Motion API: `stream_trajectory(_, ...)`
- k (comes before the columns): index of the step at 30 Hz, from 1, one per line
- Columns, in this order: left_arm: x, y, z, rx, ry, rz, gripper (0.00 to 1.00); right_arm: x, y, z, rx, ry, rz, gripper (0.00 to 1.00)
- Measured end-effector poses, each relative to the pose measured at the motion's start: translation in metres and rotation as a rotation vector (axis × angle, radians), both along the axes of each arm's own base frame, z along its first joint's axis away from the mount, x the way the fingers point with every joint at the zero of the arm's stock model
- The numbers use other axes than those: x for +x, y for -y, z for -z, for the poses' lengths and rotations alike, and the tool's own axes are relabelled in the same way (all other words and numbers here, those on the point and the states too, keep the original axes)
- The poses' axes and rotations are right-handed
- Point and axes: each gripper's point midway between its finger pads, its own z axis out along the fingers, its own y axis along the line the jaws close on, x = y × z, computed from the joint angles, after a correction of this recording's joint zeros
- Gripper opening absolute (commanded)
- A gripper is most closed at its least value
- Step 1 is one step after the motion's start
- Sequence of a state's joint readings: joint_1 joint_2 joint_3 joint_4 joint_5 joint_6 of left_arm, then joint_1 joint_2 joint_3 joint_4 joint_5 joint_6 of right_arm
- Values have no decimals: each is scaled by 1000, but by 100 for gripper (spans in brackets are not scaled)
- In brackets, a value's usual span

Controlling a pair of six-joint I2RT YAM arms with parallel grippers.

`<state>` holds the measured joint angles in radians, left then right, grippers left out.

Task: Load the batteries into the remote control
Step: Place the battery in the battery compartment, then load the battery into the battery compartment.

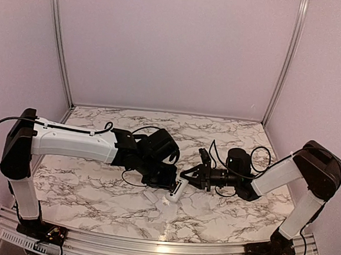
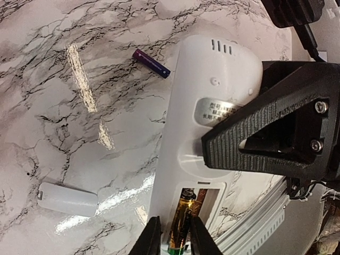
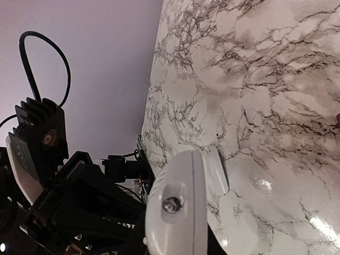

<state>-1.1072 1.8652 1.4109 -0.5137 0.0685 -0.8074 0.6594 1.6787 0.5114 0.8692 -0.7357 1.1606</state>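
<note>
Left wrist view, bottom centre: battery (image 2: 179, 226) is sat lengthwise in the remote (image 2: 207, 106), straddled by the left jaws, pinched or loose can't be told. Remote's clamped mid-frame by the right jaws.

Bench surface: white marble-pattern table top (image 1: 95, 186) with dark grey veining. In the left wrist view we note glare streaks on it. 1 white battery cover (image 2: 68, 198) lies flat on the marble. A plain pale back wall (image 1: 177, 45) stands between 2 aluminium uprights (image 1: 62, 42) (image 1: 285, 60). An aluminium rail (image 1: 149, 247) runs along the near edge.
</note>
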Motion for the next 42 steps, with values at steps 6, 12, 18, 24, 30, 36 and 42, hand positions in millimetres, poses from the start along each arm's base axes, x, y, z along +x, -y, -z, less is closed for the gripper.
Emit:
stream_trajectory(6,1,0,-1,-7,10,-1,33,-1,-1,-3,12,3,-10,0)
stream_trajectory(12,3,-8,-17,-46,60,0,39,-7,-4,-10,40,13,-43,0)
stream_trajectory(18,16,-14,-67,-130,200,4,44,-12,-5,-12,49,15,-70,0)
stream_trajectory(24,18,-35,-108,-206,399,45,60,-16,-6,-13,53,11,-93,0)
stream_trajectory(30,-2,-75,-141,-274,640,166,68,-23,-7,-17,72,4,-133,0)
stream_trajectory(36,-25,-65,-156,-269,812,401,62,-29,-9,-31,122,-7,-169,0)
stream_trajectory(42,-70,-42,-128,-210,903,707,50,-31,-9,-32,126,-15,-181,0)
